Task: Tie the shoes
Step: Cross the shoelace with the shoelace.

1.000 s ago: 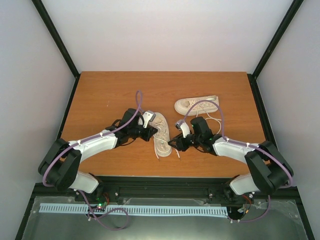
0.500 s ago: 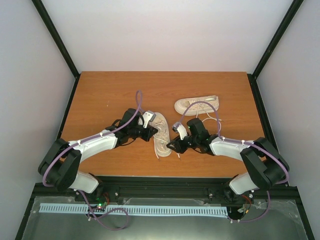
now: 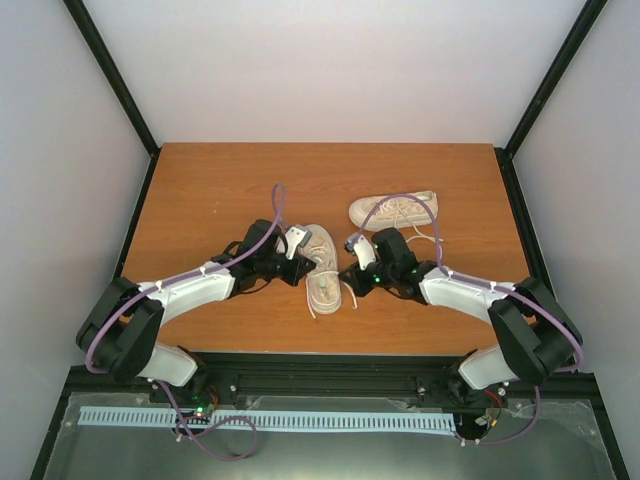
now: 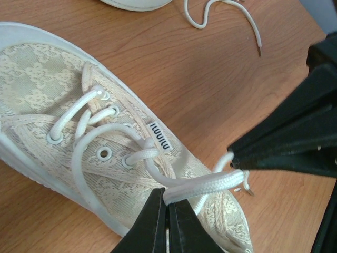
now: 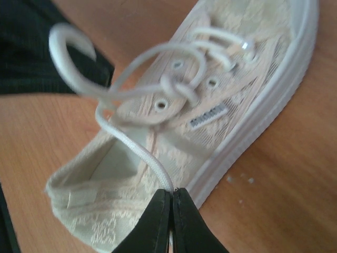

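Shoe laces pinched; left tool, right tool angled inward.

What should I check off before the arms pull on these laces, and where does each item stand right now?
1. Left tool shut on a lace strand of the near shoe: ok.
2. Right tool shut on the other strand: ok.
3. Strands cross near the top eyelets, but whether that is a real knot: cannot tell.
4. Near shoe sole-down on the table: ok.
5. Far shoe's loose lace apart from the held strands: ok.
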